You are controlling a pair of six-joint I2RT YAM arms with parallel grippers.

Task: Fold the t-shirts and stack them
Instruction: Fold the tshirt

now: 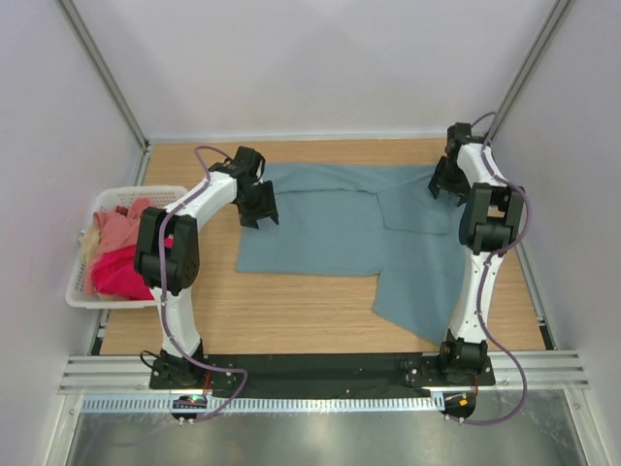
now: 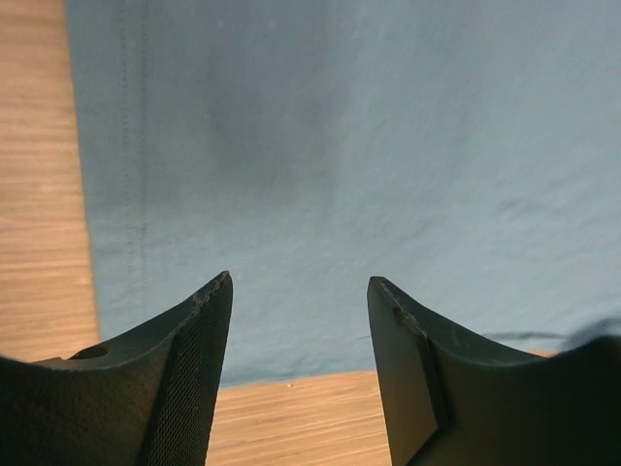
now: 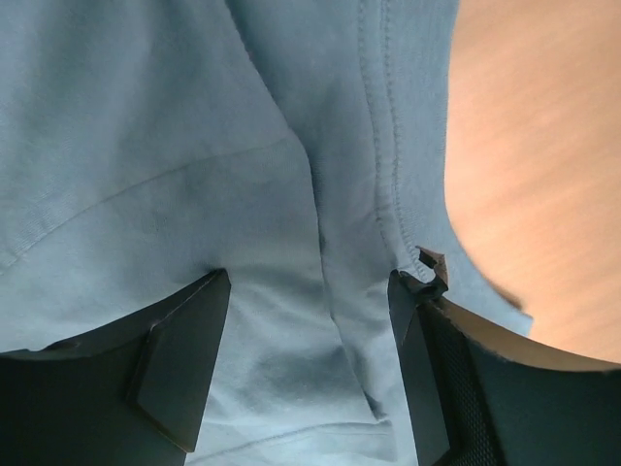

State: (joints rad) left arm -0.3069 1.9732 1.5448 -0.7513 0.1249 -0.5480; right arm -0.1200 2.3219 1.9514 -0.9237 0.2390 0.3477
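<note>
Grey-teal cloth t-shirt lies spread on the wooden worktop; left claw and right claw hang over it, both spread, gripping nothing.

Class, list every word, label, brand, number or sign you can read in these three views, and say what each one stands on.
No text can be read in any view.
The grey-teal t-shirt is plain cloth. The white basket and the wooden table show no print or label.
</note>
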